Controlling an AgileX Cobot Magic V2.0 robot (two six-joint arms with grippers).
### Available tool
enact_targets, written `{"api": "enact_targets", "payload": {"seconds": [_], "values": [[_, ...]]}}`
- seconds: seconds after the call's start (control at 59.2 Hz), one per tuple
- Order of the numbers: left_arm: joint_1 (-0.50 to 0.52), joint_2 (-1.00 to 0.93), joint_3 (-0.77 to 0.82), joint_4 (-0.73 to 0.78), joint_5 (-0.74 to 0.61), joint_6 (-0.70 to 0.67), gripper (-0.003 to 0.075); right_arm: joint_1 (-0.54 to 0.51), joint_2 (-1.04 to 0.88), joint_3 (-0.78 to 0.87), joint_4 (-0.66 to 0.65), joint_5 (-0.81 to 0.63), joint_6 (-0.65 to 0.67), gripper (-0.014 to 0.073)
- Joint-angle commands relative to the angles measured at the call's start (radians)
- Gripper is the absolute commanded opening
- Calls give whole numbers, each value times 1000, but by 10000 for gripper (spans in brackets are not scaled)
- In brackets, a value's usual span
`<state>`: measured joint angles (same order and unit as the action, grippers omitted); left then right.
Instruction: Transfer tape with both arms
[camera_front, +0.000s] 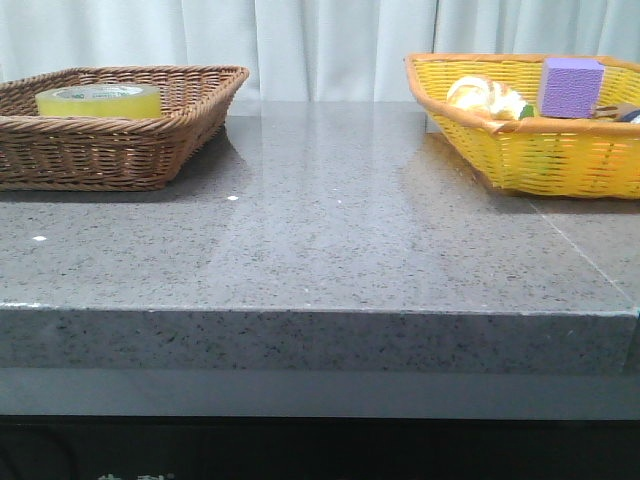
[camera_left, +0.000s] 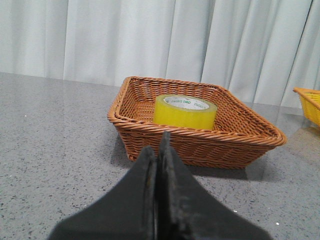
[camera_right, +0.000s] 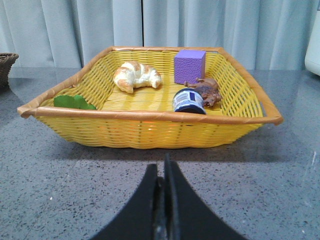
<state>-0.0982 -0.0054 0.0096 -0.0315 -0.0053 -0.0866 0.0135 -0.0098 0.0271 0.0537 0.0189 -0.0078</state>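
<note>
The yellow tape (camera_front: 99, 100) lies flat inside the brown wicker basket (camera_front: 150, 150) at the table's back left; its white core rim with green print shows in the left wrist view (camera_left: 185, 111). My left gripper (camera_left: 159, 142) hovers over the grey table short of that brown wicker basket (camera_left: 200, 145), fingers pressed together on nothing. My right gripper (camera_right: 161, 165) is likewise shut and empty, in front of the yellow basket (camera_right: 150, 127). Neither gripper shows in the front view.
The yellow basket (camera_front: 540, 150) at the back right holds a croissant (camera_right: 136, 76), a purple cube (camera_right: 190, 66), a blue-labelled jar (camera_right: 189, 101), a brown toy (camera_right: 206, 90) and a green leaf (camera_right: 72, 102). White curtains hang behind the table.
</note>
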Motion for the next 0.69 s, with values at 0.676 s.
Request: {"api": "enact_targets", "payload": {"seconds": [0.676], "values": [[-8, -19, 37, -2, -82, -11, -20, -66, -29, -25, 4, -85, -12, -69]]}}
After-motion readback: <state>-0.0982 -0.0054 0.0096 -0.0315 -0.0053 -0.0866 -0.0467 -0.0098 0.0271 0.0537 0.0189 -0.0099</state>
